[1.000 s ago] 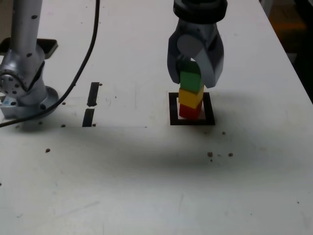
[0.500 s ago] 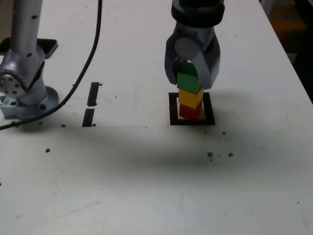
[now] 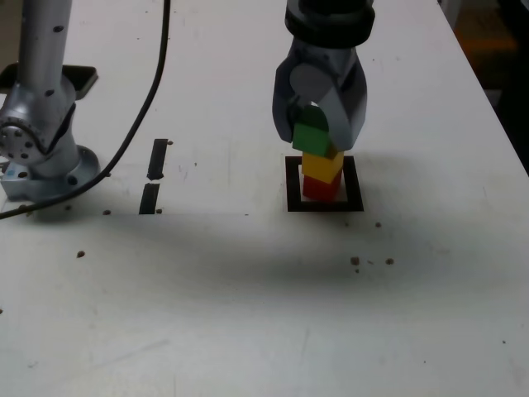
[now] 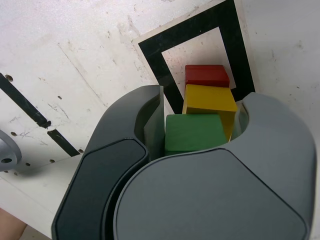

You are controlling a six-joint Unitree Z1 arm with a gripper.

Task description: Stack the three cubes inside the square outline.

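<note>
three cubes stacked in the square, claw around the top one

the surface is a white table [image 3: 248,314], scratched and dotted with small dark crumbs, some of them in the lower right of the exterior view. at the far right edge of that frame the table ends and a dark floor shows. in the left of the frame stands the silver base of the arm [image 3: 37,141], with a black cable [image 3: 136,124] that curves down from the top. two short black strips [image 3: 154,175] lie just right of the base.

the gripper [image 3: 318,136] comes down from the top centre of the exterior view; its upper part is cut off by the frame. in the wrist view the grey fingers [image 4: 125,150] fill the lower half and hide part of the stack.

the square outline [image 3: 324,184], right of centre, holds the red cube [image 3: 320,189] at the bottom, the yellow cube [image 3: 322,165] on it, and the green cube [image 3: 311,137] on top, a little shifted to the exterior view's left. the claw stands on both sides of the green cube. in the wrist view one finger lies close along it and a gap shows at the other, so i cannot tell if it grips or is loose.
</note>
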